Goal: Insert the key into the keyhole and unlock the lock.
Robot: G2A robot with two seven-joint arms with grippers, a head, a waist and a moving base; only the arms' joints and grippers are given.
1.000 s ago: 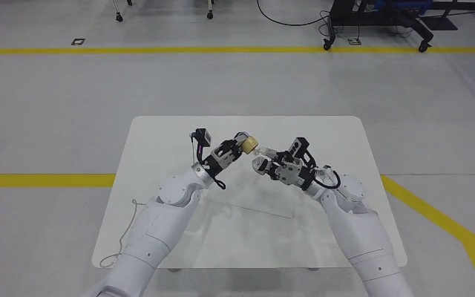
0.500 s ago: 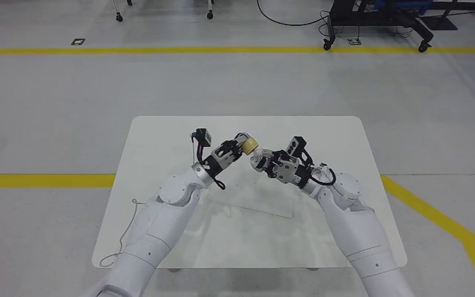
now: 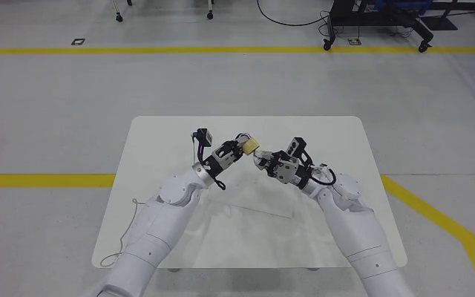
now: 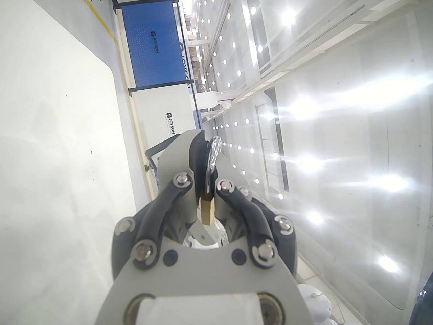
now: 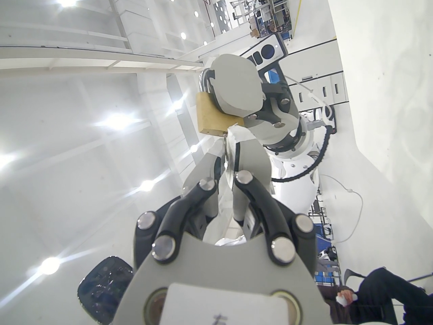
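Observation:
Above the middle of the white table (image 3: 319, 137), my left gripper (image 3: 243, 146) is shut on a small brass padlock (image 3: 251, 143). In the left wrist view the lock's brass body (image 4: 207, 210) sticks out on the far side of the fingers (image 4: 177, 160), with its silver shackle (image 4: 214, 152) toward the tips. My right gripper (image 3: 261, 160) is shut on a thin silver key (image 5: 225, 144), just right of the lock. The key's tip touches the brass lock (image 5: 210, 116) at its underside, beside the left gripper's finger (image 5: 236, 86). I cannot tell how far the key is in.
The table's bare surface (image 3: 245, 230) lies under both arms. A thin white cable (image 3: 126, 230) lies on the table near its left edge. Yellow floor tape (image 3: 52, 180) runs past both sides of the table.
My right gripper has gone from partly open to shut, and has hardly moved. The left gripper and lock have stayed still.

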